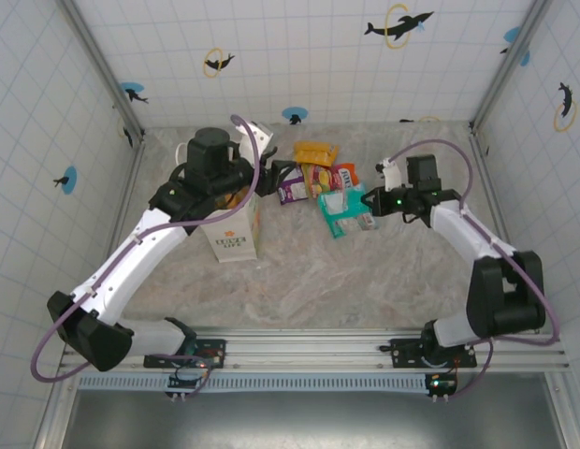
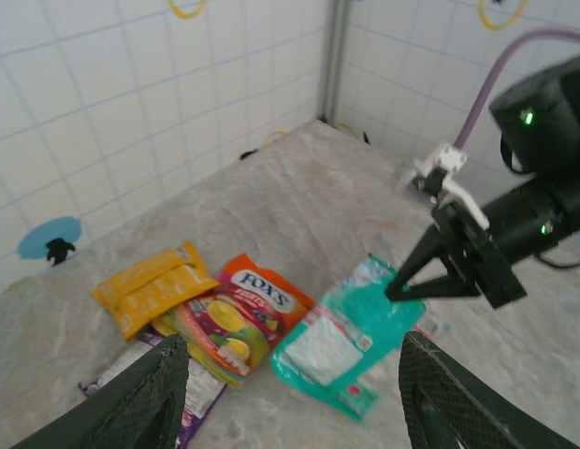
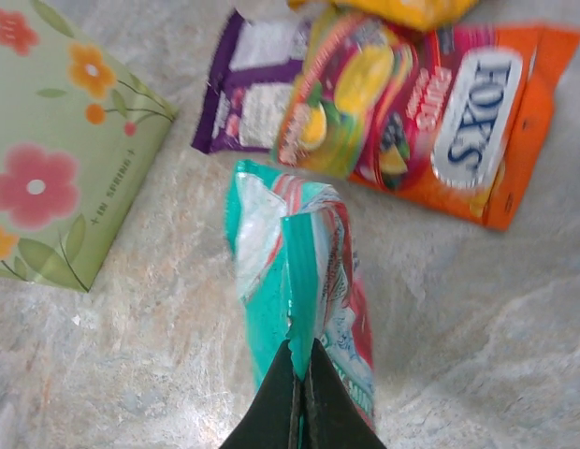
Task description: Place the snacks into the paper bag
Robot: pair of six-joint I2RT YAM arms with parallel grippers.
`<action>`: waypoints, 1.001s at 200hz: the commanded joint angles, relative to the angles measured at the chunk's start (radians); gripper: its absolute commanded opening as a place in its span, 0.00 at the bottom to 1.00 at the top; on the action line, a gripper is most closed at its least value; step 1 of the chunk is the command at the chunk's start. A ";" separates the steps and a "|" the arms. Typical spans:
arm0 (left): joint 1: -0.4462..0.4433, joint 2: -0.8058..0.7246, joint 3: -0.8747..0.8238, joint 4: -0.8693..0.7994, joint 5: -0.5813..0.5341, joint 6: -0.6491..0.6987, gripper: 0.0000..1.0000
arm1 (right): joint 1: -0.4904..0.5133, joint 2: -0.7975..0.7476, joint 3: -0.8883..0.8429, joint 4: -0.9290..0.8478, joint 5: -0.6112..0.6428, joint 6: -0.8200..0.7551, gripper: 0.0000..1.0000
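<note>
Nearest the arm bases, the paper bag [image 1: 229, 234] stands upright on the table [image 1: 318, 281], left of centre, mouth up, w/ the left arm reaching over it. It's stiff enough to stand alone, but prob light & easy to knock over, so drop things in from above, don't push its wall.

Just right of the bag hangs the teal pkt [image 3: 299, 271], held up off the marble. The right gripper [image 3: 302, 351] has its fingers pressed together on the pkt's near end, only thin film btwn them. Judgement: foil-type wrap, v. light, floppy, slick; it'll droop & swing when moved. The crimped end seam is the best hold, as it's flat and won't crush the contents.

Next out is the left gripper [image 2: 290, 402], fingers apart w/ nothing btwn them, facing the pile.

Beyond the teal pkt, 3 more snacks overlap: purple pkt [image 3: 248, 94] nearest the bag, red fruit pkt [image 3: 355, 94] on top in the middle, yellow pkt [image 2: 150, 285] farthest, toward the back wall. All look thin and crinkly; overlaps mean a pinch could drag a neighbour along. Take each by a free edge or corner, not the puffy middle
</note>
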 commanded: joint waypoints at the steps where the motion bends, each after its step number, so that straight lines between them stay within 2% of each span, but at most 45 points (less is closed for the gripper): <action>1: -0.015 0.001 -0.001 -0.064 0.119 0.088 0.62 | 0.040 -0.119 -0.024 0.084 0.041 -0.099 0.00; 22: -0.056 0.017 0.012 -0.135 0.170 0.179 0.65 | 0.063 -0.197 -0.021 0.094 0.016 -0.152 0.00; 49: -0.110 0.035 0.011 -0.190 0.165 0.276 0.69 | 0.085 -0.284 -0.030 0.102 -0.059 -0.268 0.00; 93: -0.128 0.042 -0.012 -0.197 0.183 0.349 0.72 | 0.107 -0.373 -0.059 0.092 -0.200 -0.473 0.00; 138: -0.137 0.062 -0.022 -0.203 0.193 0.385 0.74 | 0.123 -0.391 -0.068 0.029 -0.282 -0.596 0.00; 200: -0.158 0.126 0.004 -0.242 0.181 0.410 0.75 | 0.143 -0.382 -0.062 0.029 -0.335 -0.617 0.00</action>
